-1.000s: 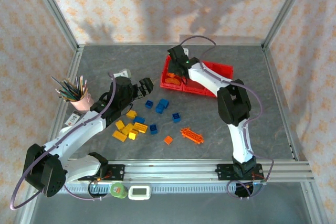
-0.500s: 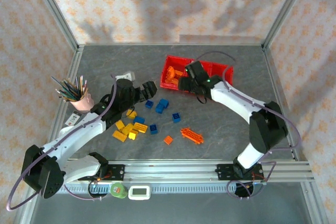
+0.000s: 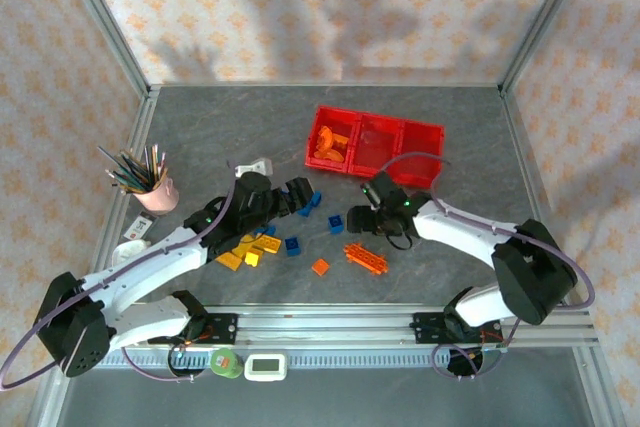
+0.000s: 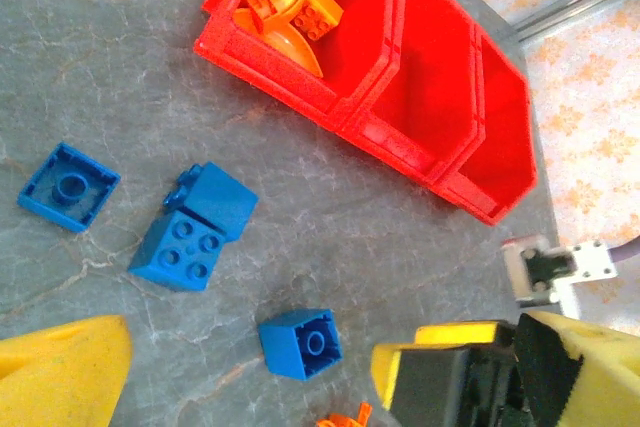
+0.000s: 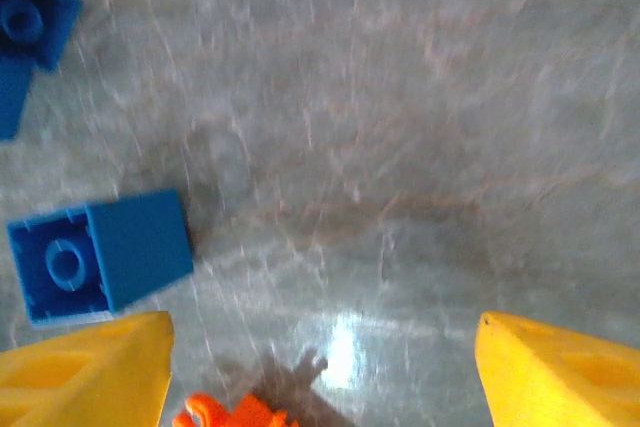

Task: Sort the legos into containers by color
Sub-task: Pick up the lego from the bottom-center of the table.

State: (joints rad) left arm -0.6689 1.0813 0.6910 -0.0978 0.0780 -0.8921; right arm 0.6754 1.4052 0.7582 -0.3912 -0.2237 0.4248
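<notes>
Hovers low over the bench (image 3: 470, 147) with the right hand (image 3: 356, 219) spread wide and empty. From the wrist, shows as two yellow fingertips (image 5: 85, 372) in the lower corners with bare stone between.

Finds a blue brick (image 3: 336, 223) just beside that hand at 9 o'clock, lying outside the nearer fingertip rather than between the two. Finds an orange plate (image 3: 366, 258) near at 6 o'clock and a small orange brick (image 3: 320, 267) at 7 o'clock.

Meets the left hand (image 3: 300, 194) further out at 10 o'clock, apparently spread as well, above a pair of blue bricks (image 3: 310, 201). Passes yellow bricks (image 3: 250, 247) heaped at 8 o'clock beyond it. Reaches the red tray (image 3: 380, 142) at 12 o'clock, well apart, with orange pieces (image 3: 330, 145) in its left bin and the other two bins looking bare.

Could go wrong in several ways:
- Closing here would likely pinch nothing, or shove the blue brick sideways, because it sits off-centre.
- Shifting toward 9 o'clock to centre it could knock the left hand, working close by among the same blue bricks.
- Dropping lower could catch the end of the orange plate and drag it.
- Letting go too early over the tray would put blue in with orange.
</notes>
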